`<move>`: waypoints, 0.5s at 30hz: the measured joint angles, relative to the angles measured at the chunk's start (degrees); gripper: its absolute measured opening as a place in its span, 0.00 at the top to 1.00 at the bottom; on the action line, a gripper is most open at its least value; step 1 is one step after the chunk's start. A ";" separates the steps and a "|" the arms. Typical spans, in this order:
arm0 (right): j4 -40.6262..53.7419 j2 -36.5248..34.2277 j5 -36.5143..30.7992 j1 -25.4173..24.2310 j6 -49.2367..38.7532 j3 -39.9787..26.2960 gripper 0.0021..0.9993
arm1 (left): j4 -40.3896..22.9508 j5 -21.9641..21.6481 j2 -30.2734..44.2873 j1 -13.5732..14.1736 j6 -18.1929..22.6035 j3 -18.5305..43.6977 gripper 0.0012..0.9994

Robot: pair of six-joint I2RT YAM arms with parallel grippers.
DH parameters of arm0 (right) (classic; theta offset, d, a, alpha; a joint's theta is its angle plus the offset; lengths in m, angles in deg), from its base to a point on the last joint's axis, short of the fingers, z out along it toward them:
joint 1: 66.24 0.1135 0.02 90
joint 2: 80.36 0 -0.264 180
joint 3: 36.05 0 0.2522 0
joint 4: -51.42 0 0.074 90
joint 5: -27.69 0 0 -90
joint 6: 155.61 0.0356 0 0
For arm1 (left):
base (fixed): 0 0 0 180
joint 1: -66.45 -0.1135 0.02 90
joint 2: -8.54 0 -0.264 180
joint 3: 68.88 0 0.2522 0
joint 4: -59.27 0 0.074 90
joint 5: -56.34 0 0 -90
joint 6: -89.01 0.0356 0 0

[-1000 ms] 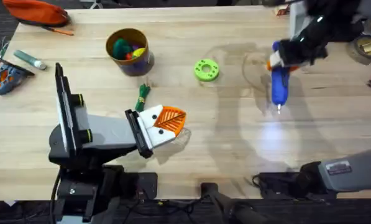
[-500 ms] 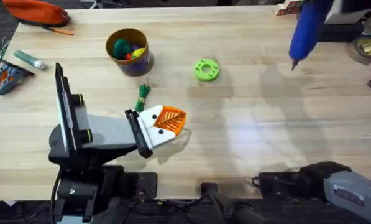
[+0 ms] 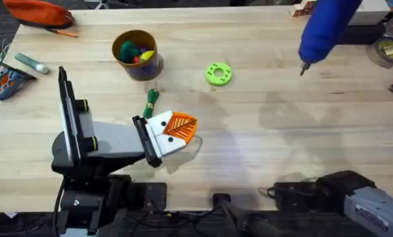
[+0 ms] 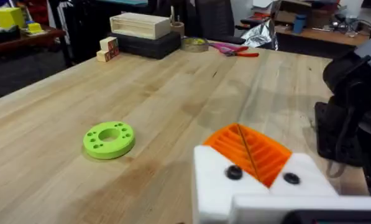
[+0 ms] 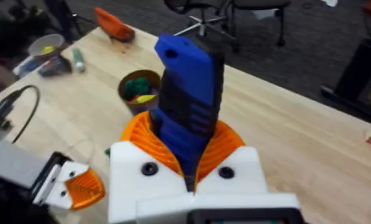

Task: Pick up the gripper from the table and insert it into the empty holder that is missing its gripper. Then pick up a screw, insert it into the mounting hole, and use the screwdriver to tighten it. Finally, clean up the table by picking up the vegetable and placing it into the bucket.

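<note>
- Left end effector (image 3: 173,131) rests low on the table (image 3: 249,151), its 2 orange pads pressed together.
- Vegetable (image 3: 150,102) lies just beyond it.
- Bucket (image 3: 137,54) stands farther back.
- Right end effector (image 5: 188,155) pinches the screwdriver (image 3: 321,29), raised at the far right, tip down.

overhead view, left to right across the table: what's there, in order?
Grey-green marker → bucket → vegetable → left gripper → green disc → screwdriver → tape roll.
</note>
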 joint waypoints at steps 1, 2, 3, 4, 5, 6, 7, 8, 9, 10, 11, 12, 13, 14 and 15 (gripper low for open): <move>0.00 0.14 1.07 0.00 -0.36 0.00 0.99 | 0.00 0.00 0.00 0.00 0.00 0.00 0.99; -0.02 0.18 2.52 0.00 -0.78 0.00 0.99 | 0.00 0.00 0.00 0.00 0.00 0.00 0.99; -0.02 0.16 3.64 0.00 -1.11 0.00 0.99 | 0.00 0.00 0.00 0.00 0.01 0.00 0.99; -0.02 0.10 4.90 0.00 -1.46 0.00 0.99 | 0.00 0.00 0.00 0.00 0.00 0.00 0.99; -0.10 0.01 6.10 0.00 -1.82 0.00 0.99 | 0.00 0.00 0.00 0.00 0.00 0.00 0.99; -0.35 -0.04 7.01 0.00 -2.02 0.00 0.99 | 0.00 0.00 0.00 0.00 0.00 0.00 0.99; -1.05 -0.10 8.21 0.00 -2.20 0.02 0.99 | 0.00 0.00 0.00 0.00 0.00 0.00 0.99; -2.19 -0.10 9.49 0.00 -2.38 0.08 0.99 | 0.00 0.00 0.00 0.00 0.02 0.00 0.99; -3.19 -0.10 10.55 0.00 -2.53 0.21 0.99 | 0.00 0.00 0.00 0.00 0.00 0.00 0.99; -4.37 -0.10 11.98 0.00 -2.93 0.44 0.99 | 0.00 0.00 0.00 0.00 0.00 0.00 0.99; -5.44 -0.10 13.35 0.00 -3.31 0.79 0.99 | 0.00 0.00 0.00 0.00 0.00 0.00 0.99; -6.26 -0.08 14.60 0.00 -3.72 1.16 0.99 | 0.00 0.00 0.00 0.00 0.00 0.00 0.99; -7.40 -0.10 16.02 0.00 -4.12 1.83 0.99 | 0.00 0.00 0.00 0.00 0.00 0.00 0.99; -8.27 -0.10 17.00 0.00 -4.40 2.44 0.99 | 0.00 0.00 0.00 0.00 0.00 0.00 0.99; -9.58 -0.08 18.26 0.00 -4.68 3.33 0.99 | 0.00 0.00 0.00 0.00 0.00 0.00 0.99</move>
